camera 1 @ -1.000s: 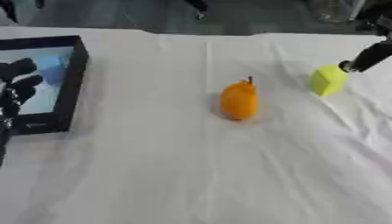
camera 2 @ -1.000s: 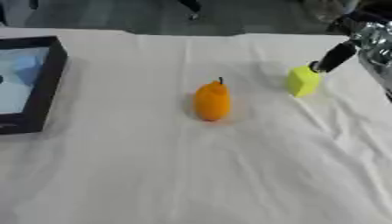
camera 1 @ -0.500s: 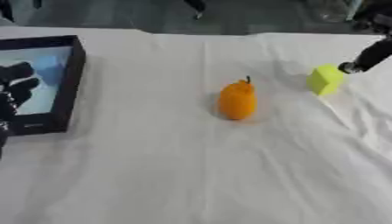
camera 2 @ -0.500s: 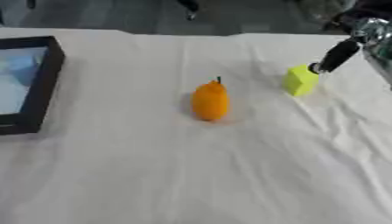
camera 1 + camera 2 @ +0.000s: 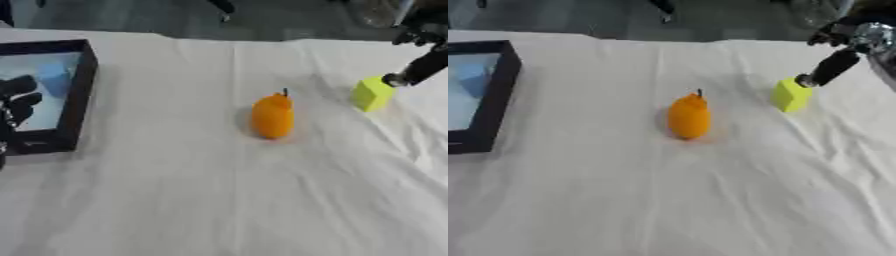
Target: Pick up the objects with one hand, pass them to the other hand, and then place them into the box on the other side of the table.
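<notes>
Two objects lie on a white tablecloth (image 5: 219, 200) between the robot's hands. At far left, the left hand (image 5: 16, 107) shows at the frame's edge in the left eye view, dark fingers partly bent and gripping nothing, hovering over the near corner of a black-framed box (image 5: 80, 95). The box sits at the table's left side, its floor pale blue, with a small blue shape (image 5: 54, 79) inside near the far wall; what that shape is cannot be made out. Near the middle of the cloth, well apart from the box, stands an orange pear-shaped fruit (image 5: 689, 116), upright with a short dark stem on top. Further right, a yellow-green block (image 5: 791, 94) rests on the cloth, tilted slightly. The right hand (image 5: 833, 64) reaches down from the upper right corner, one dark finger extended so its tip (image 5: 806, 80) hovers above the block without touching it; the other fingers are bunched higher up and none wraps the block. Creases run through the cloth at lower right.
</notes>
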Controlling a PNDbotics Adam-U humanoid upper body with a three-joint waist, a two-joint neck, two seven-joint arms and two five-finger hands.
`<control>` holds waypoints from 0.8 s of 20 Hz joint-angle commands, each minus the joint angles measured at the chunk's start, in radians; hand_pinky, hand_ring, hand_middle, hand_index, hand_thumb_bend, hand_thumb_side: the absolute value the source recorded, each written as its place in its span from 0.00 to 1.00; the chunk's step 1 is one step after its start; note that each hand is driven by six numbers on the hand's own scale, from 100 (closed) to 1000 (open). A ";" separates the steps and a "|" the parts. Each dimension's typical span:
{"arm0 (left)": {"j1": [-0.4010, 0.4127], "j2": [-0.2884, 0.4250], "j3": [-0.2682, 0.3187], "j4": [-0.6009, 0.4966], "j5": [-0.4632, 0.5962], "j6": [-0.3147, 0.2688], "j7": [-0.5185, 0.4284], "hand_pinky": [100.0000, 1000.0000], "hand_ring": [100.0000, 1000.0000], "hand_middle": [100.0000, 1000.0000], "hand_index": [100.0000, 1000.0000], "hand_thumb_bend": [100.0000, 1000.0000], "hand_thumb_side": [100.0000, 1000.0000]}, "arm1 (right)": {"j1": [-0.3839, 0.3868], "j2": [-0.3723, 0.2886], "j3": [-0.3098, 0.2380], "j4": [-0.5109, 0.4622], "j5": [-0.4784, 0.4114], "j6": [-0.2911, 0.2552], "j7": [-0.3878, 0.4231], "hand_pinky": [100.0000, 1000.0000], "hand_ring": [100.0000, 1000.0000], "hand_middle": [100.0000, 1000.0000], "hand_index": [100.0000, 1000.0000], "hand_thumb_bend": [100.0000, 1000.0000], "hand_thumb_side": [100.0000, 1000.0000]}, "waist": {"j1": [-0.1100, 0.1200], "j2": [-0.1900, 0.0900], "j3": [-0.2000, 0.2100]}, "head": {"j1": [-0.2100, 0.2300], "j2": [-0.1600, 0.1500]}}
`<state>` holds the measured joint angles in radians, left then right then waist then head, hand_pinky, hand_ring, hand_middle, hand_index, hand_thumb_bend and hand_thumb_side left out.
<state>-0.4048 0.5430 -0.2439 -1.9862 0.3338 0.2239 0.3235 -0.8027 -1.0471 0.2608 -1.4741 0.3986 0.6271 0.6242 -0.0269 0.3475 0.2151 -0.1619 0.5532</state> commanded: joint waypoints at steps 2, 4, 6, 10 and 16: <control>-0.011 0.018 0.009 -0.014 0.001 0.002 0.002 1.00 0.86 0.86 0.74 0.00 0.76 | -0.005 -0.052 -0.005 0.002 -0.047 0.280 0.283 0.96 0.99 0.94 0.91 0.27 0.17 | -0.013 0.001 0.001 | -0.008 -0.016; -0.010 0.018 0.010 -0.014 0.002 0.003 0.005 1.00 0.86 0.86 0.74 0.00 0.76 | -0.002 -0.053 -0.007 0.010 -0.058 0.280 0.283 0.96 0.99 0.94 0.91 0.28 0.17 | -0.011 0.002 -0.001 | -0.010 -0.013; -0.012 0.018 0.009 -0.014 0.004 0.004 0.005 1.00 0.86 0.86 0.74 0.00 0.76 | 0.000 -0.054 -0.005 0.014 -0.064 0.280 0.283 0.96 0.99 0.94 0.91 0.28 0.18 | -0.010 0.003 -0.002 | -0.011 -0.013; -0.013 0.017 0.008 -0.014 0.004 0.007 0.003 1.00 0.86 0.86 0.74 0.00 0.76 | -0.002 -0.053 -0.008 0.018 -0.077 0.280 0.283 0.96 0.98 0.94 0.91 0.27 0.21 | -0.009 0.003 -0.004 | -0.012 -0.012; -0.003 0.017 0.009 -0.014 0.000 0.013 0.007 1.00 0.86 0.86 0.74 0.00 0.77 | -0.013 -0.048 -0.042 0.047 -0.067 0.280 0.227 0.93 0.96 0.92 0.92 0.14 0.59 | -0.006 0.000 -0.016 | -0.008 -0.003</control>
<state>-0.4036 0.5431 -0.2439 -1.9862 0.3339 0.2346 0.3289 -0.7986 -1.0534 0.2438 -1.4314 0.3259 0.6441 0.6072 -0.0277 0.3504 0.1972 -0.1707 0.5522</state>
